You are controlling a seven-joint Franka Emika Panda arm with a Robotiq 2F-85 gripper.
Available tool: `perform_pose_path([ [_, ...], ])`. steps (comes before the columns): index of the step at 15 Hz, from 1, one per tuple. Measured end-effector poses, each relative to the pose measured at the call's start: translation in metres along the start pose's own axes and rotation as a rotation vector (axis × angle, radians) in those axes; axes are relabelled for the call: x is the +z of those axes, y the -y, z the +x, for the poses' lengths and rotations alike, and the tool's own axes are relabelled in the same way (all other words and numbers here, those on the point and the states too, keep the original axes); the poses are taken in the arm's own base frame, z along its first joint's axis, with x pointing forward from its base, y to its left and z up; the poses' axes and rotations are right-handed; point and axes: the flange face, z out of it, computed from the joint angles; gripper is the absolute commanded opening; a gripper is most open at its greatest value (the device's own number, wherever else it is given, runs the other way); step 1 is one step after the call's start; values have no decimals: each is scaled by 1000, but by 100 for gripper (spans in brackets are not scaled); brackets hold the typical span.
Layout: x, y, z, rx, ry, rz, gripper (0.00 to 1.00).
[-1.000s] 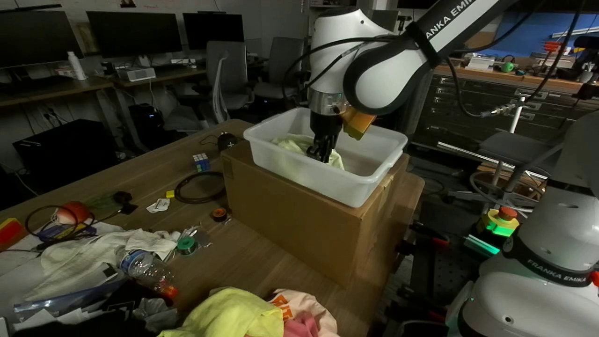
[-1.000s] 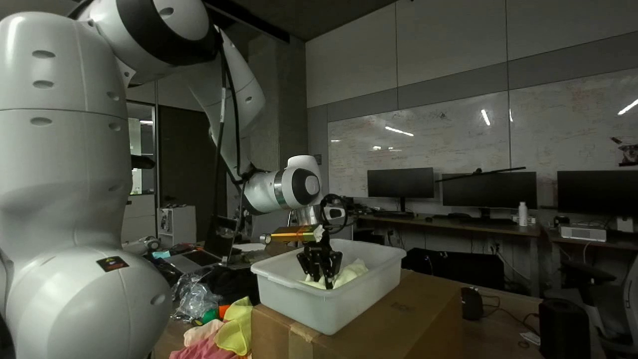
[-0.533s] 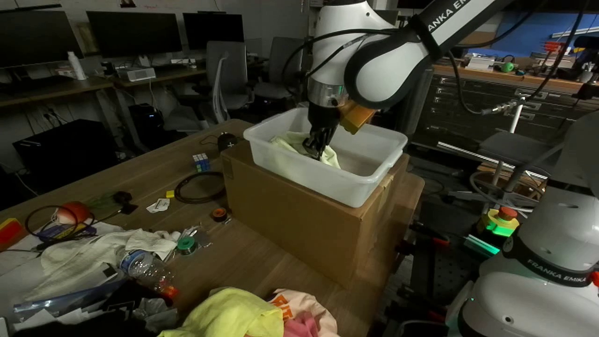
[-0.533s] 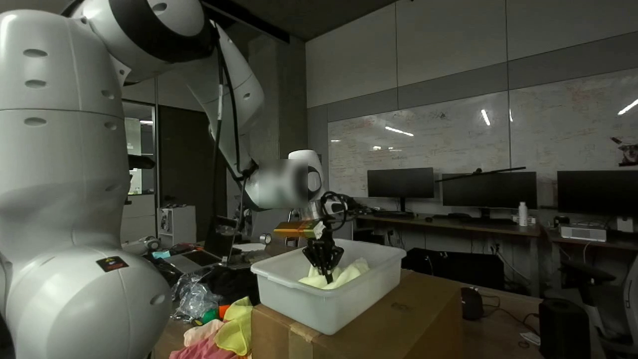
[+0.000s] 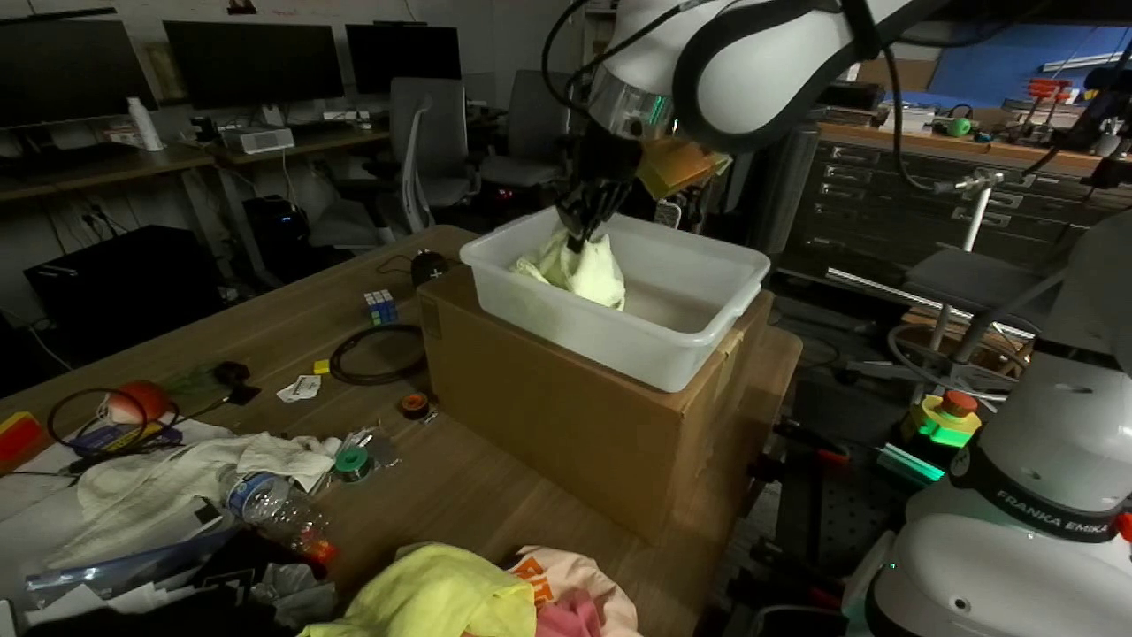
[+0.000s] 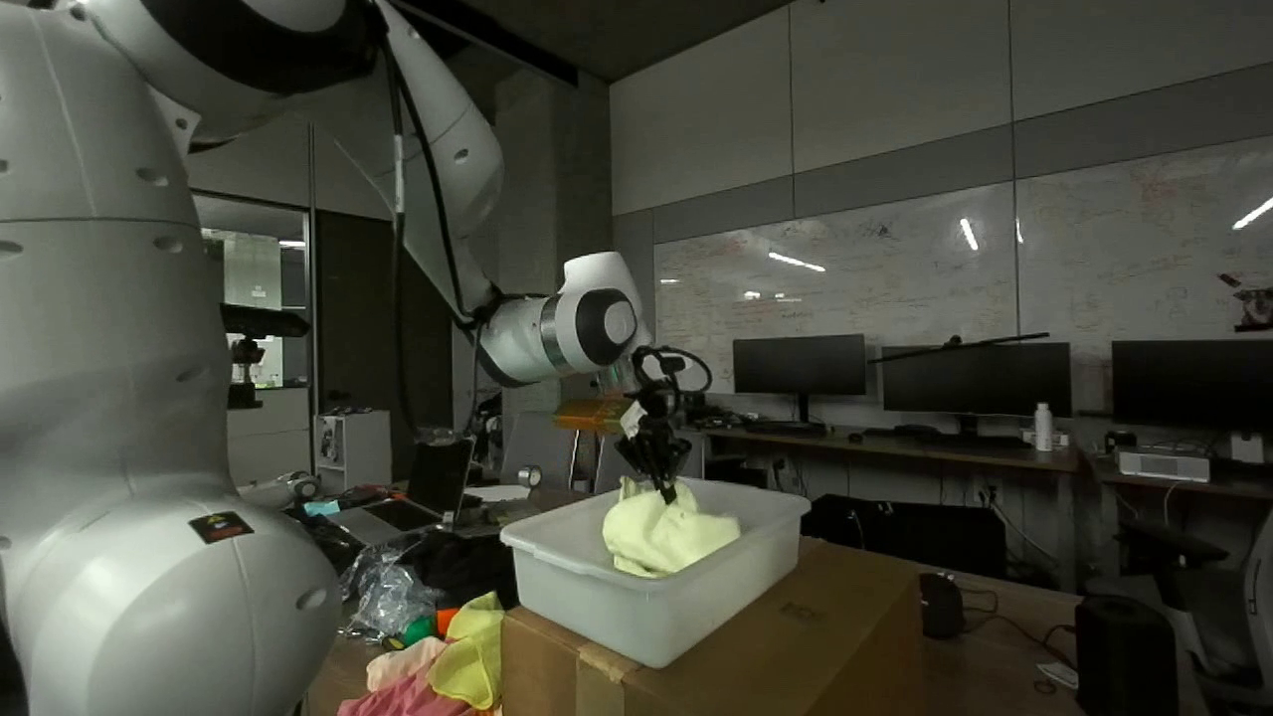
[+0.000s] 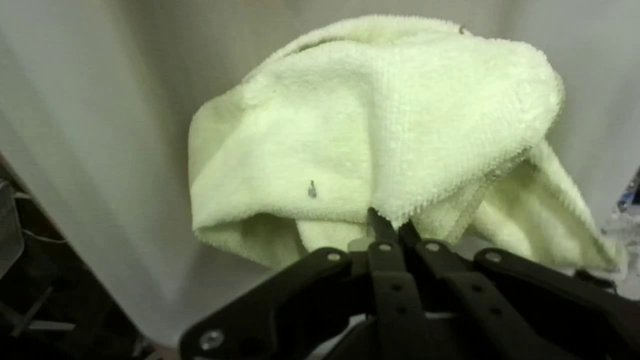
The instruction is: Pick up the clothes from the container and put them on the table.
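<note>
A pale yellow-green cloth point(image 5: 597, 274) is bunched inside the white plastic container point(image 5: 610, 341). My gripper point(image 5: 577, 242) is shut on the upper part of the cloth and pulls it up into a peak. In an exterior view the cloth point(image 6: 666, 537) hangs below the gripper point(image 6: 668, 493), within the container point(image 6: 636, 617). In the wrist view the fingertips point(image 7: 392, 227) pinch a fold of the cloth point(image 7: 310, 145). The cloth's lower part is hidden behind the container wall. The wooden table point(image 5: 389, 522) holds a yellow cloth point(image 5: 442, 593) and a pink cloth point(image 5: 579, 610).
The container stands on a cardboard box point(image 5: 566, 433) on the table. A plastic bottle point(image 5: 274, 509), a white cloth point(image 5: 177, 478), a green spool point(image 5: 352, 464), a coiled black cable point(image 5: 376, 354) and a puzzle cube point(image 5: 380, 307) lie on the table.
My gripper has closed on the cloth and risen from inside the container to about rim height. The cloth is drawn up with it into a taller bunch.
</note>
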Motion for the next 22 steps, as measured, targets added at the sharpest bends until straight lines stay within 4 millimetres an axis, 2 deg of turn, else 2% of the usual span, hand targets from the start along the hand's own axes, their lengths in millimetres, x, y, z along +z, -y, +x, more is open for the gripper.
perform_pose_path([
  [3, -52, -4, 11, 28, -137, -11, 5],
  [6, -110, -1, 12, 53, -268, -33, 4],
  [9, -163, 11, 6, 91, -384, -34, 3],
  [12, -206, 31, -2, 101, -480, -30, 3],
  [14, -229, 52, -8, 70, -531, -25, 3],
  [16, -249, 81, -14, 9, -570, -6, 2],
  [22, -288, 192, -56, -295, -574, 153, 1],
])
